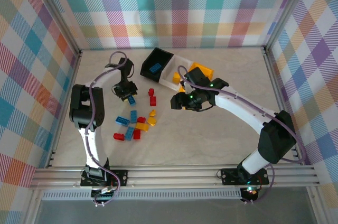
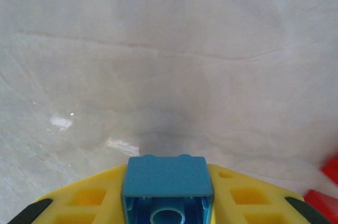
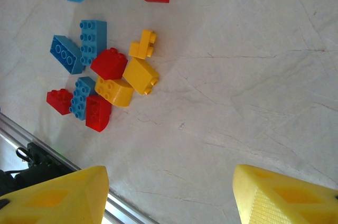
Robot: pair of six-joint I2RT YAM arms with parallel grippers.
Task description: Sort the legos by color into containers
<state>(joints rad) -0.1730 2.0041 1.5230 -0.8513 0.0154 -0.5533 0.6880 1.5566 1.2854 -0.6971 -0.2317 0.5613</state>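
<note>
- Plastic all round: expect the legos (image 3: 109, 63) to feel stiff, light and slick-walled; hard to break, easy to squirt out of a skewed pinch.
- Best to pinch across two flat opposite walls, low on the body; avoid studs and rounded tops.
- Clenched on the left: left end effector (image 2: 168, 189) grasping a held blue brick (image 2: 168, 175), yellow fingers (image 2: 87, 203) tight against both side walls, hollow underside toward the wrist camera. Cannot tell whether lifted or resting on the worktop (image 2: 169, 49).
- From above, that grip left of the worktop's centre, near the black bin (image 1: 161, 54), with a red pair (image 1: 152, 97) just beside it to the right.
- Released on the right: right end effector (image 3: 169, 197), fingers wide apart, nothing between, hovering over bare worktop near the centre, just in front of the white bin (image 1: 170, 76).
- Loose pile (image 1: 141, 127) of red, blue and yellow bricks toward the near edge, left of centre, most touching one another.
- By the far edge, near its middle, side by side, left to right: black bin, white bin, then yellow-orange bin (image 1: 203, 68).
- In the black bin: one binned blue brick (image 1: 155, 68); by colour, a likely home for the held one too.
- In the white bin: a yellow brick; in the yellow-orange bin: contents too small, and too crossed by the right arm (image 1: 237, 105), to call.
</note>
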